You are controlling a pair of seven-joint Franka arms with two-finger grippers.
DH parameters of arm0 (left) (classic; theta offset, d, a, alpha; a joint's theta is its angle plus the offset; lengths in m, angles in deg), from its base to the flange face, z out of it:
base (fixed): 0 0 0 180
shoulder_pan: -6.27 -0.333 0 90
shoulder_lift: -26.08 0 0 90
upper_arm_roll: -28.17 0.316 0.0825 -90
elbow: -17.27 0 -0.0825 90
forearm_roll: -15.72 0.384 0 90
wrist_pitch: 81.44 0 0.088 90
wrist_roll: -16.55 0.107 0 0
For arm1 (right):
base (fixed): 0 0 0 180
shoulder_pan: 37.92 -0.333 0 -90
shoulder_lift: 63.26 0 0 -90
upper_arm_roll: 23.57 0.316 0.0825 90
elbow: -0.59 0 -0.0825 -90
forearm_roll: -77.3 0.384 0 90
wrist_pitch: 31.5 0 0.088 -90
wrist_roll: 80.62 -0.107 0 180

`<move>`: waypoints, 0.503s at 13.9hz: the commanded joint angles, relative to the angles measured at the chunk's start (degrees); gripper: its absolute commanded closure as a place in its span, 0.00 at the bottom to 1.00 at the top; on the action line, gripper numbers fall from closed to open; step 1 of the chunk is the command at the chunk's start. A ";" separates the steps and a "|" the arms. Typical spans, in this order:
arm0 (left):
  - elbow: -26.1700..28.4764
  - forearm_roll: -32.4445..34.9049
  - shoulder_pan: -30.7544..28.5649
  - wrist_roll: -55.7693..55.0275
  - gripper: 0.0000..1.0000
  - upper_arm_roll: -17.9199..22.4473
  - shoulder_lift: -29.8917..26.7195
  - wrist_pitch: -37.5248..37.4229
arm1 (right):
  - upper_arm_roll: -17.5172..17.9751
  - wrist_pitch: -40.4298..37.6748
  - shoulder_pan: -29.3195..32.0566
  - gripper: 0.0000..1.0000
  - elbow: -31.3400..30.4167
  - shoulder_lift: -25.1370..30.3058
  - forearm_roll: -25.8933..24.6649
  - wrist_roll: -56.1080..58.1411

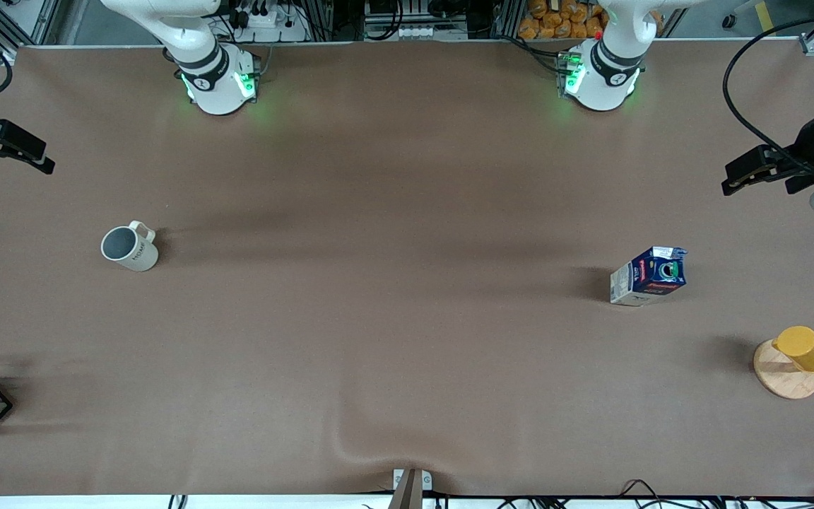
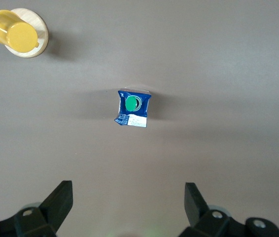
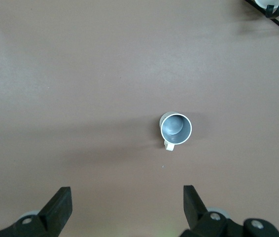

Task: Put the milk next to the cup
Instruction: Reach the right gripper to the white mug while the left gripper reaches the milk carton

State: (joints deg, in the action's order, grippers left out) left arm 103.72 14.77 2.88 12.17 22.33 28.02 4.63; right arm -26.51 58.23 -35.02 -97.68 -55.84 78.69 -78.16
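With both the left gripper [image 2: 128, 207] and right gripper [image 3: 127, 207] spread-fingered and high, the upright dark blue gable-top milk carton [image 1: 649, 276], well apart at three o'clock from the off-white ceramic mug [image 1: 129, 247], could topple under an off-centre grasp.

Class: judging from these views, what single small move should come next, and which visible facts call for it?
Probably the left gripper should descend toward the small dark blue gable-top milk carton with its green cap. The carton stands untouched toward the left arm's end of the table, far from the off-white ceramic mug; both grippers hang open and high, the right gripper above the mug.
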 commanded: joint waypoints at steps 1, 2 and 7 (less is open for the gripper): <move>-0.24 1.21 -0.22 -0.28 0.00 -0.14 -0.88 -1.69 | 0.30 0.89 -0.52 0.00 -1.65 1.37 0.81 -1.06; -0.41 1.38 -0.13 -0.20 0.00 -0.05 -0.36 -1.69 | 0.30 0.72 -0.53 0.00 -1.65 1.37 0.81 -1.05; -0.42 6.58 2.76 -3.41 0.00 -2.06 6.22 -0.91 | 0.30 2.98 -0.53 0.00 -2.18 0.93 0.89 -1.05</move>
State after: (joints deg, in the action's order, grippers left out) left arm 103.78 19.57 3.81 11.85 21.69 30.46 3.95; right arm -26.23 58.95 -35.40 -98.20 -55.85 78.77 -78.17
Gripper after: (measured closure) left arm 0.000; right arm 0.000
